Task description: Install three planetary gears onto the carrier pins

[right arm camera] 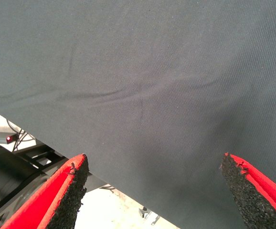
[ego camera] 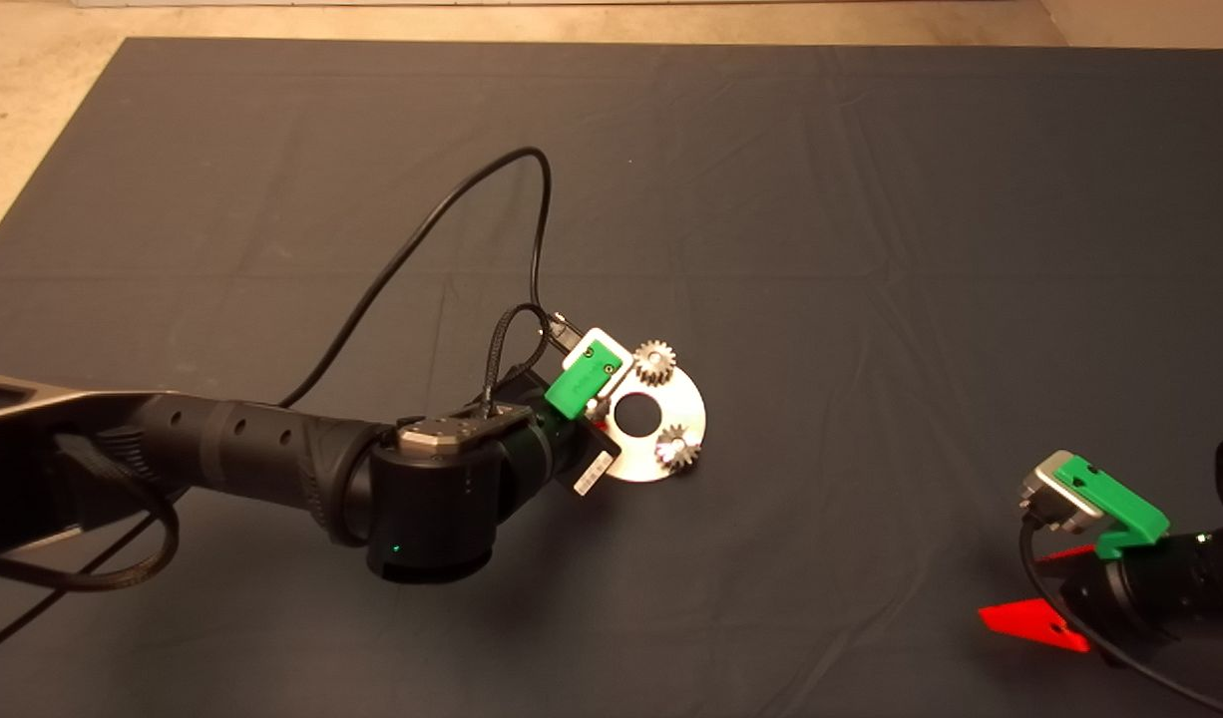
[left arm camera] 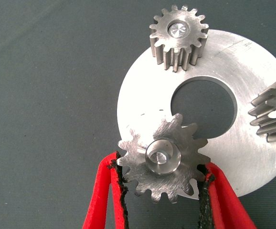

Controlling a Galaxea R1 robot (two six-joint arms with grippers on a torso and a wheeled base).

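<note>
Two gears are sitting on the round silver disc (ego camera: pixel 671 414) near the middle of the dark mat (ego camera: pixel 871 199). Left arm (ego camera: pixel 272 449) is reaching in from the left side, and its wrist block is covering the disc's left part in the head view. Left gripper (left arm camera: pixel 161 183) is closing narrowly around the third gear (left arm camera: pixel 163 157), with one black pad (left arm camera: pixel 119 183) touching the teeth on one side and the other pad pressing the teeth on the opposite side. That gear is being held above the disc over a pin (left arm camera: pixel 162 153), whose shiny round top is showing through the bore. The gear is not yet seated flat.

A second gear (left arm camera: pixel 178 37) is resting on another pin at the far edge of the disc, its pin top showing in the centre. In the head view this one (ego camera: pixel 655 361) is lying just beside the green wrist part. The last gear (left arm camera: pixel 274 117) is partly cut off in the left wrist view; in the head view it (ego camera: pixel 677 449) is sitting on the disc's near right edge. The disc's central hole (left arm camera: pixel 204 107) is lying between the three gears.

Right gripper (right arm camera: pixel 154 193) is idling at the lower right of the mat, well apart from the disc, fingers spread wide with nothing between them.
</note>
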